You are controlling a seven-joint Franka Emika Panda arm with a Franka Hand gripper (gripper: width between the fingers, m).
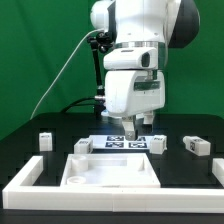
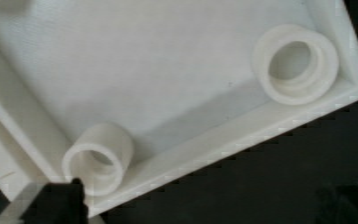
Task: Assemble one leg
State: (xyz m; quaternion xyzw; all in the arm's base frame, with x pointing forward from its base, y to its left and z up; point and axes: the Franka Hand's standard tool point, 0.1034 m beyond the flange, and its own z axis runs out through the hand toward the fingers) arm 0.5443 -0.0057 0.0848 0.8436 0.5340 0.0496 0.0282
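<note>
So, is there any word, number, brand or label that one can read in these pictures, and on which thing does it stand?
No readable text in either view.
Marker board: only black-and-white square tags, no letters or digits.
Leg at the exterior view's left: dark tag pattern, too small to read.
Leg at the exterior view's right: the same.
Panel: plain white, no print.

The exterior view faces me head-on, well back. My wrist view looks down close — both share the panel (image 1: 108,172).
</note>
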